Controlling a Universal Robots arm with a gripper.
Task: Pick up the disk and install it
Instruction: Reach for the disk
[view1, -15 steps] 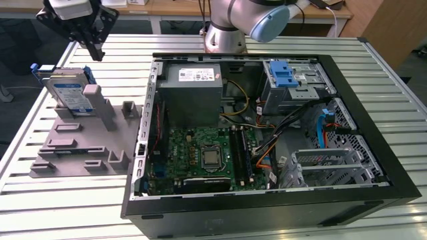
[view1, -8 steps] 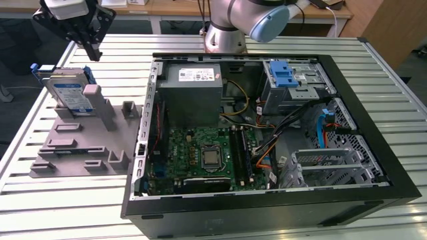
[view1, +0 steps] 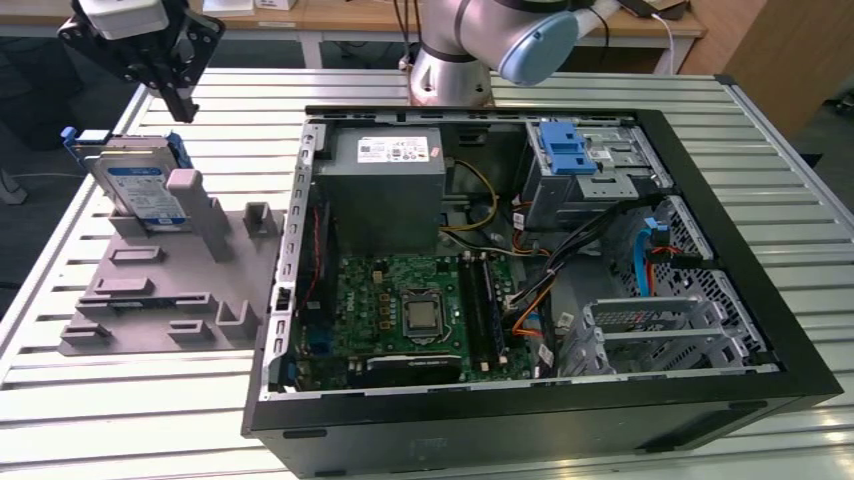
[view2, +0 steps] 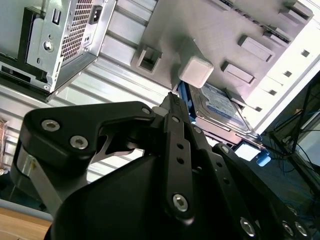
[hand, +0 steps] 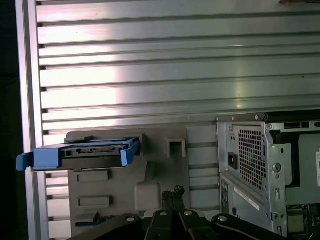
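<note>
Gripper (view1: 179, 108) hovers upper left in the exterior view, fingers (view2: 176, 135) pinched together on nothing, just above the disk (view1: 140, 185) standing in its grey holder (view1: 160, 290). Best handled, I'd say, by centring squarely over its top edge.

**End effector above racked disk, case open**

Shows the end effector (view1: 180, 110) at the exterior view's left, fingers drawn together on nothing, above the disk (view1: 138, 185) and apart from it. Finds the disk standing on edge, label facing out, blue rails along its sides, slotted into a grey fixture (view1: 147, 300) on the slatted metal desk (view1: 120, 400). Places an open computer case (view1: 534, 430) just beside the fixture, toward the exterior view's right. Reveals inside it a grey power supply (view1: 387, 200), a green motherboard (view1: 400, 300) and a metal drive cage (view1: 601, 180) topped by a blue latch (view1: 566, 150). Puts the arm base (view1: 451, 70) behind the case.
</note>
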